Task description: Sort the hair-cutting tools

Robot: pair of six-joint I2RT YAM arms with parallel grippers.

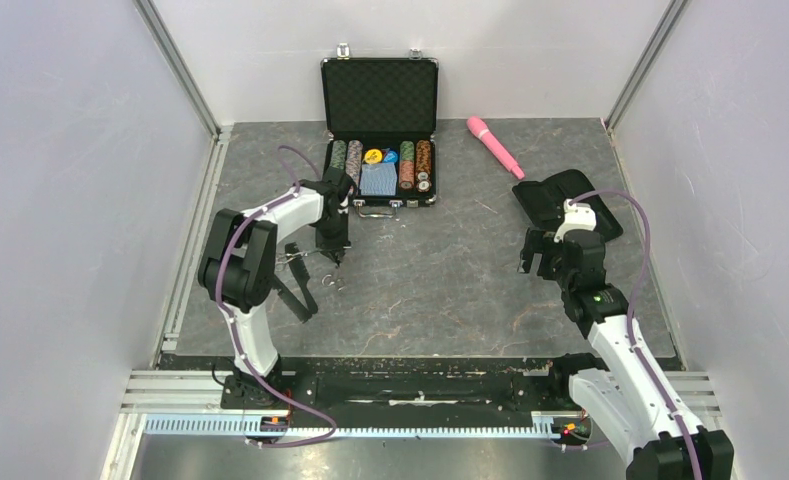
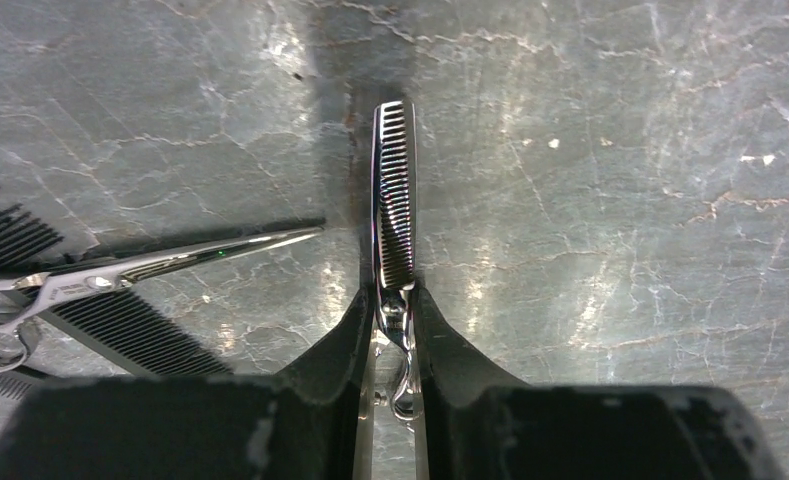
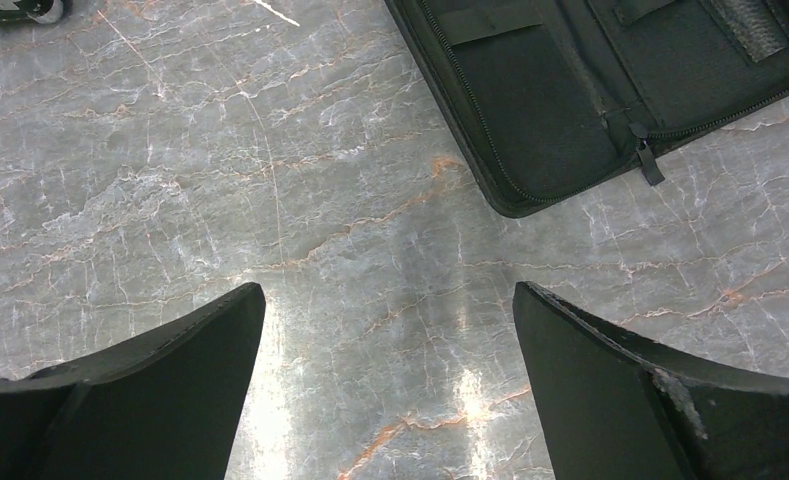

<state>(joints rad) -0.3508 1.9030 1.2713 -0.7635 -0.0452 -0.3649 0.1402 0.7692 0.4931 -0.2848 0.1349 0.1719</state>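
Half of scissors [image 2: 393, 190] hidden inside left pincer [image 2: 393, 293].

Left arm [image 1: 270, 215]: white and black, elbow folded, wrist pointing down.
Left pincer [image 2: 395, 300]: black fingers pinched tight on slim silver toothed scissors [image 2: 394, 190].
Right arm [image 1: 615, 325]: white and black, bent, reaching forward.
Right pincer [image 3: 388, 300]: black fingers spread wide, holding nothing.

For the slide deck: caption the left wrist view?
Left gripper shut on toothed thinning scissors over the grey table; plain scissors lie across black combs at frame left.
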